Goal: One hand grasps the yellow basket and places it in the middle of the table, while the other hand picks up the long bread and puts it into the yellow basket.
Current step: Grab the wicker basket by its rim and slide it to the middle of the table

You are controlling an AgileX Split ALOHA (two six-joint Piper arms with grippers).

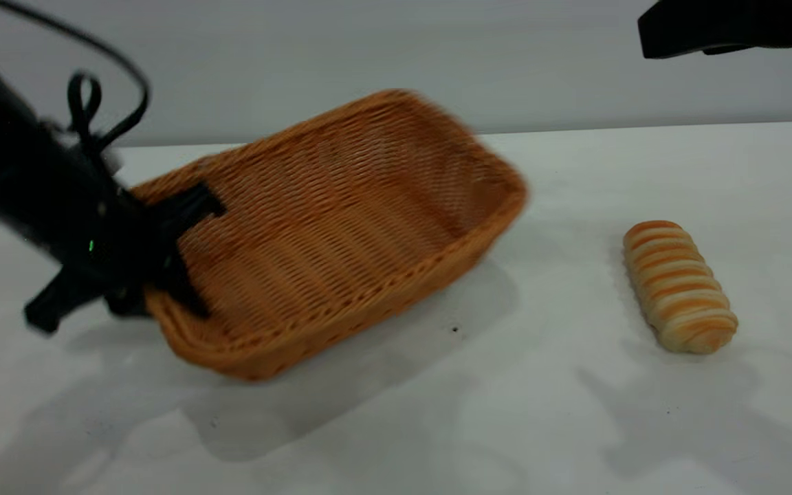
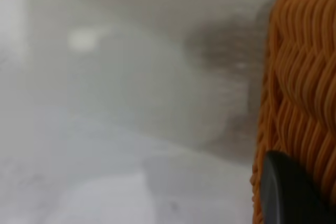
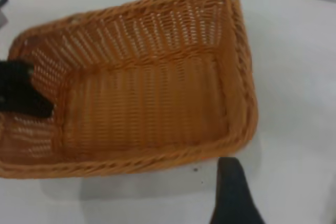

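The yellow basket [image 1: 341,227] is held tilted above the white table [image 1: 575,426], its far end raised and blurred. My left gripper [image 1: 176,237] is shut on the rim of the basket's left short side, with one finger inside the wall. In the left wrist view a black finger [image 2: 294,192] lies against the woven wall [image 2: 304,77]. The long bread [image 1: 678,285] lies on the table to the right of the basket, apart from it. My right gripper [image 1: 733,27] hangs high at the top right. The right wrist view looks down into the empty basket [image 3: 142,98], past one fingertip [image 3: 233,192].
A grey wall runs behind the table's far edge. The basket's shadow falls on the table in front of it. A small dark speck [image 1: 455,330] marks the table near the basket. The left gripper also shows in the right wrist view [image 3: 21,95].
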